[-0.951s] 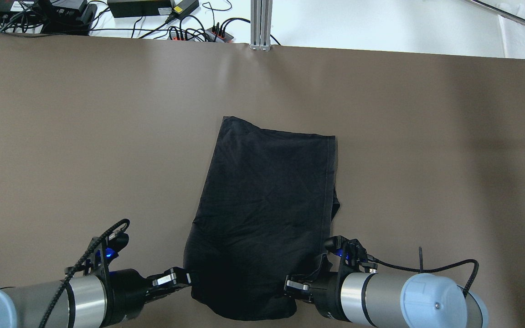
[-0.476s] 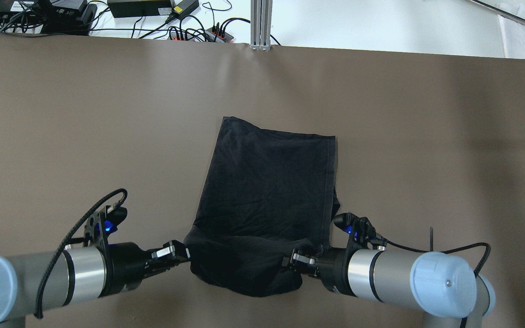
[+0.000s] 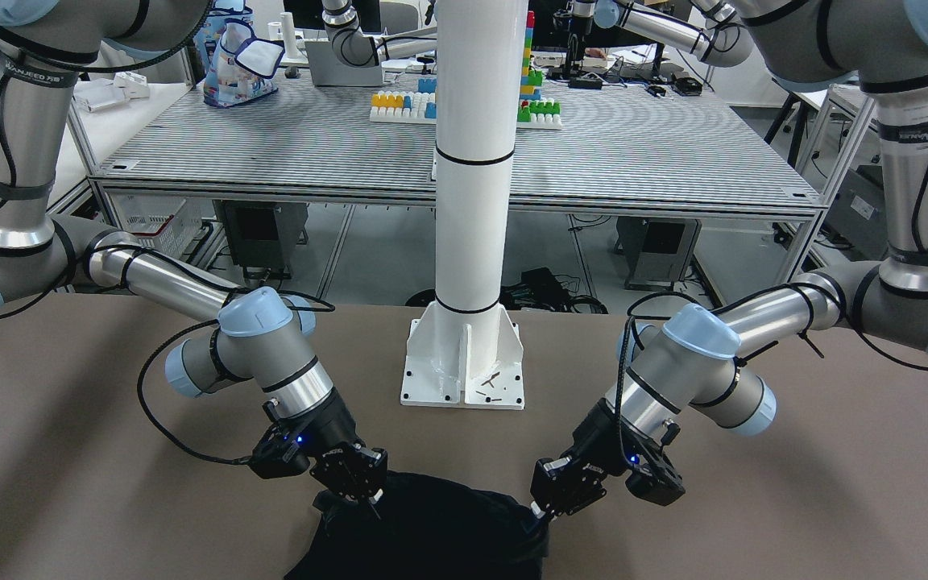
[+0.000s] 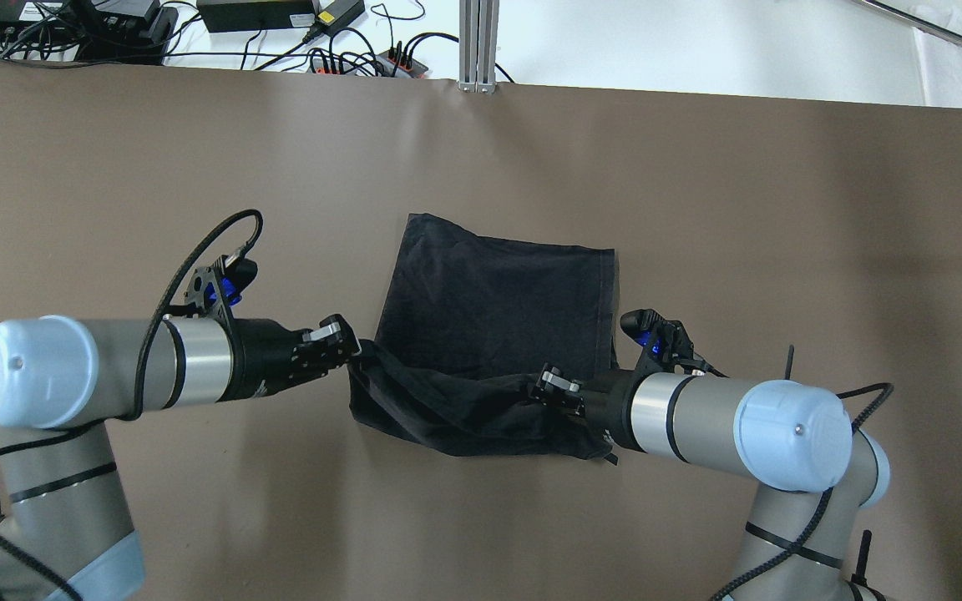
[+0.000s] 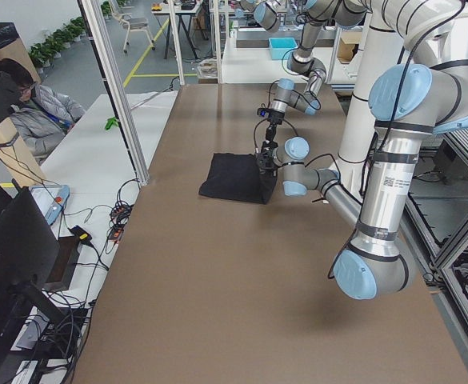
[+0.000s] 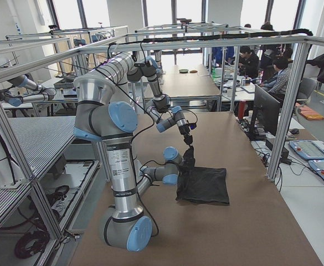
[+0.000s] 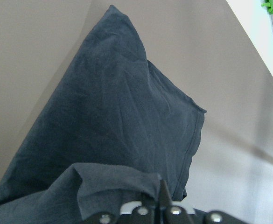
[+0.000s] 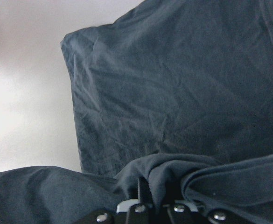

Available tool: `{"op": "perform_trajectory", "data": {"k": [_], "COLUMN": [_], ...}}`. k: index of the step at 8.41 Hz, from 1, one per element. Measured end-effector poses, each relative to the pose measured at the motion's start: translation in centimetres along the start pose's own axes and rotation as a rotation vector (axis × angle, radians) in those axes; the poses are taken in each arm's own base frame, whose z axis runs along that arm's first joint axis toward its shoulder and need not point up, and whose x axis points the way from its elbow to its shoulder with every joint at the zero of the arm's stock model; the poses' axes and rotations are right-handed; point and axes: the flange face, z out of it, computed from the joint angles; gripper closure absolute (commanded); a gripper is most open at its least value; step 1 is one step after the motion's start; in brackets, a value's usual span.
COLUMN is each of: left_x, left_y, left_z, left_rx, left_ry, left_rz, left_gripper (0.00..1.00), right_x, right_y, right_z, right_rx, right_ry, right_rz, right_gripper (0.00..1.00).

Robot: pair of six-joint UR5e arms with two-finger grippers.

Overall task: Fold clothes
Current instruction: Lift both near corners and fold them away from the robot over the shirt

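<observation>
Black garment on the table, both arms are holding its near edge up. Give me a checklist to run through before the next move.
1. Left gripper shut on the black garment at one near corner: ok.
2. Right gripper shut on the other near corner: ok.
3. Lifted edge taut between them: not ok, it sags and bunches.
4. Grippers abreast: not ok, the left is further forward.
5. Far edge flat on the table: ok.
6. Number of layers pinched: cannot tell.

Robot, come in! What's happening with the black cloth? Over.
Left gripper shut on black garment, near corner. Right gripper shut on the other near corner. Near edge lifted, far half flat on table. Nothing on the garment.
</observation>
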Motion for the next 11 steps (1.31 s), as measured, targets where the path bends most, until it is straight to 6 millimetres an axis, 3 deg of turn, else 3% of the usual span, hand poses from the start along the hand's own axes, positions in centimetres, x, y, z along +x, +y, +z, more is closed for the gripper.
{"op": "perform_trajectory", "data": {"k": [3,7,8,9,11], "left_x": [1.9,-0.1,0.0,0.3,0.7], "left_y": [-3.1,-5.2,-5.4,-5.4,-5.5], "left_z": [4.9,8.5,8.7,8.8,9.0], "left_rx": [0.041,0.067,0.07,0.071,0.08], "left_ry": [-0.031,-0.101,-0.103,-0.1,-0.094], "left_rz": [-0.009,0.0,0.003,0.006,0.011], "left_gripper": [1.0,1.0,0.44,0.0,0.0], "right_x": [0.2,-0.5,-0.6,-0.6,-0.6], "right_y": [-2.9,-4.0,-4.1,-4.2,-5.0], "right_z": [3.5,6.8,7.0,7.1,6.9], "right_rx": [0.07,0.125,0.13,0.134,0.146], "right_ry": [0.038,0.061,0.062,0.063,0.065], "right_rz": [0.004,0.003,0.003,0.004,0.007], "right_gripper": [1.0,0.97,0.2,0.06,0.06]}}
